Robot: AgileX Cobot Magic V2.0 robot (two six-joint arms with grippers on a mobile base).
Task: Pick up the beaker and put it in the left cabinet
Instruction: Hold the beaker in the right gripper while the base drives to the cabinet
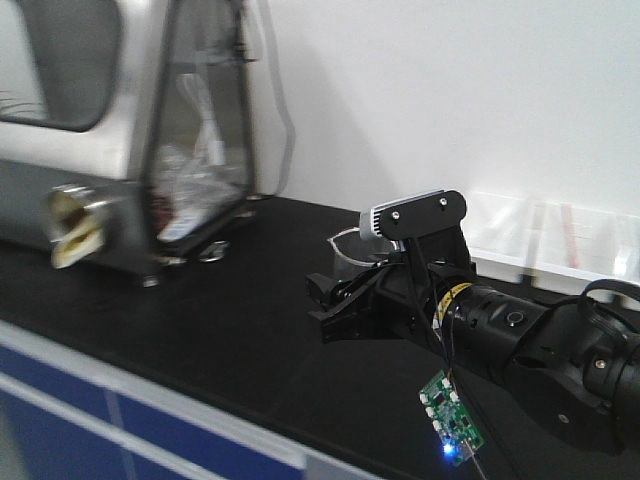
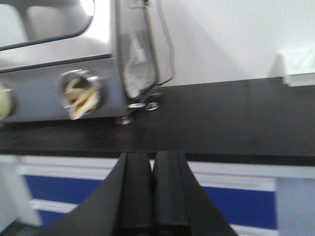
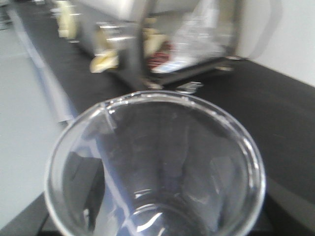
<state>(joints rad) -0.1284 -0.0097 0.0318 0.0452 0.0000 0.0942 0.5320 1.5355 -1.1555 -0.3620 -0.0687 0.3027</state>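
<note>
Left hand: black fingers pressed together, nothing between them, low in front of worktop edge. Blue cupboard fronts below that edge.

Right hand: over worktop, closed around beaker. Clear glass shows just above and behind fingertips, under wrist camera. Base is clear of worktop.

Right wrist view: beaker rim fills frame, mouth toward lens, spout fold at upper left; fingers visible through and beside glass.

Farther back left: stainless steel chamber standing on worktop, well apart from beaker.

Far right, by wall: white tray.
</note>
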